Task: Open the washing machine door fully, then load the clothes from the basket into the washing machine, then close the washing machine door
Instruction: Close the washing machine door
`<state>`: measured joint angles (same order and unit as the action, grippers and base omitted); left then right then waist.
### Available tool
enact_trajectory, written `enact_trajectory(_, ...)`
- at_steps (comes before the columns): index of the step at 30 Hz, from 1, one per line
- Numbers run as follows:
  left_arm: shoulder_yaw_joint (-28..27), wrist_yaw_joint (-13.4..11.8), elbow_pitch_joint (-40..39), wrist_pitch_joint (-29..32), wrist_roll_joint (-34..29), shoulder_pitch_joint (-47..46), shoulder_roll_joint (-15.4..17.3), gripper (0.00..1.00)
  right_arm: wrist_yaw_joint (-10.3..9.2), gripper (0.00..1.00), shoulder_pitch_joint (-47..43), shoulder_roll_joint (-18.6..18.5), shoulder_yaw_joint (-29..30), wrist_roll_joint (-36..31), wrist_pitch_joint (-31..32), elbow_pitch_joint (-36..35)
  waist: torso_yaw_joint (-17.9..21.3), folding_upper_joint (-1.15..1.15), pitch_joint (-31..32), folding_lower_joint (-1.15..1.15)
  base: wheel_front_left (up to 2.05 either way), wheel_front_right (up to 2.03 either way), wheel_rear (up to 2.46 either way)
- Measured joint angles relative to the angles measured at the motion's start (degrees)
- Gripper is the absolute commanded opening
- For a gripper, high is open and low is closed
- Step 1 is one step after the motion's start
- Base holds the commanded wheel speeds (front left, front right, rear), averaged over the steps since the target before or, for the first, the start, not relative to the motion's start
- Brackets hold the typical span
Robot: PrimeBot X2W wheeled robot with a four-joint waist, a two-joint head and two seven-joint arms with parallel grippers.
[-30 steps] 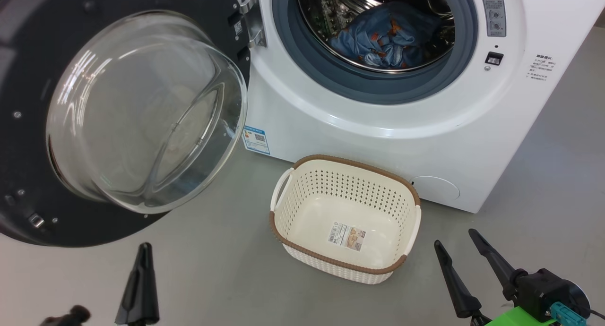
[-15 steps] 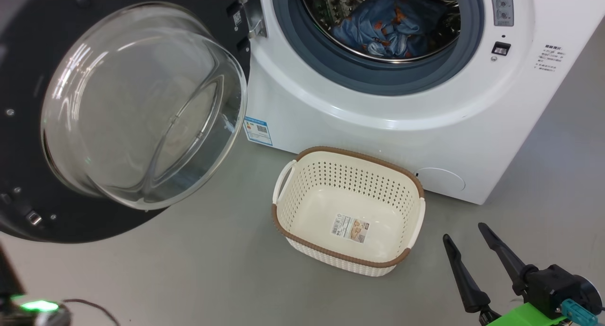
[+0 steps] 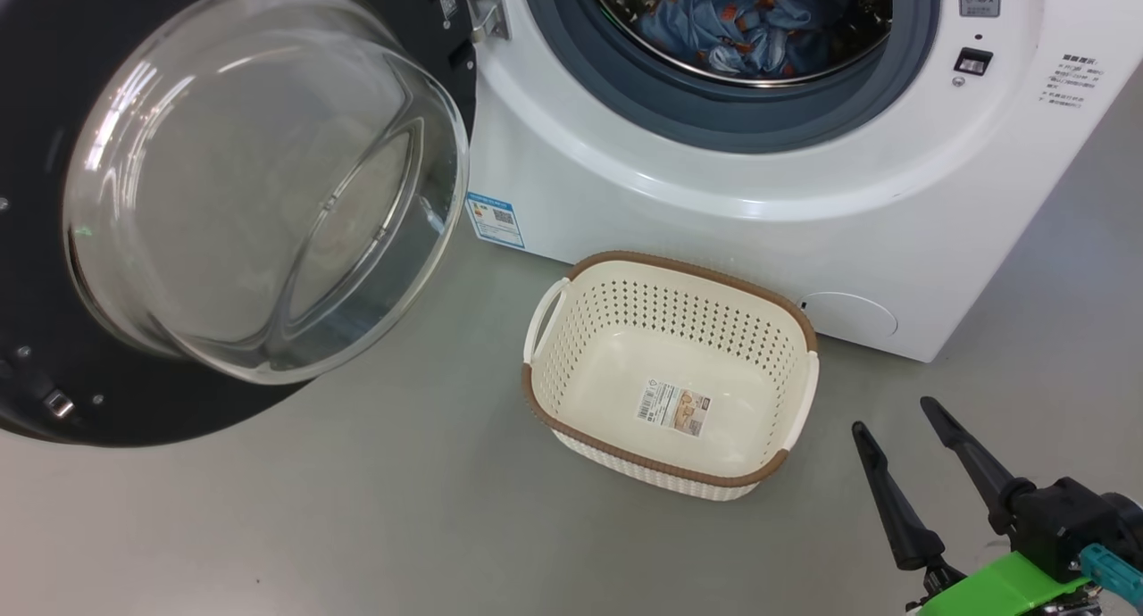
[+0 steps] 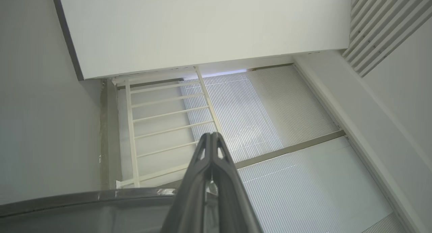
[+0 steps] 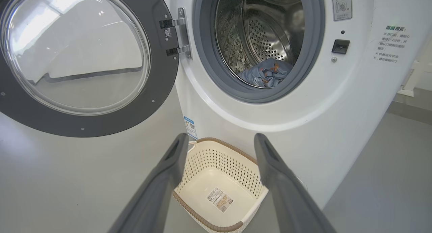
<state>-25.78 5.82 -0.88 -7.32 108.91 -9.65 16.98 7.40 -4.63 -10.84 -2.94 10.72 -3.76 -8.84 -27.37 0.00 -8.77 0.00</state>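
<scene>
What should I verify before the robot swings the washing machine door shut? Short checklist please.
1. Cream perforated plastic basket emptied: ok, just a sticker inside.
2. Light blue, orange-printed clothes inside the steel drum, off the grey rubber gasket: ok.
3. Round glossy black door with glass bowl window clears the basket when swung: cannot tell.
4. Right gripper open, empty: ok.
5. Left gripper shut, empty: ok; touching the door: cannot tell.
</scene>
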Motion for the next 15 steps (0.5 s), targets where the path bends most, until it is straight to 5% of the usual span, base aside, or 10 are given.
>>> enact_trajectory(7, -2.66, -3.34, 12.95, 3.83, 3.75, -6.47, 6.68, 0.00, 0.00, 1.00, 0.49, -1.19, -0.32, 0.03, 0.75, -0.80, 0.41, 0.00, -0.98, 0.00, 0.00, 0.00, 0.00)
enact_trajectory(15, -2.36, -7.87, 24.40, 7.64, 5.80, -11.16, 10.09, 0.00, 0.00, 1.00, 1.45, -2.63, -1.48, 0.33, 1.68, -1.75, 1.18, 0.00, -2.56, 0.00, 0.00, 0.00, 0.00)
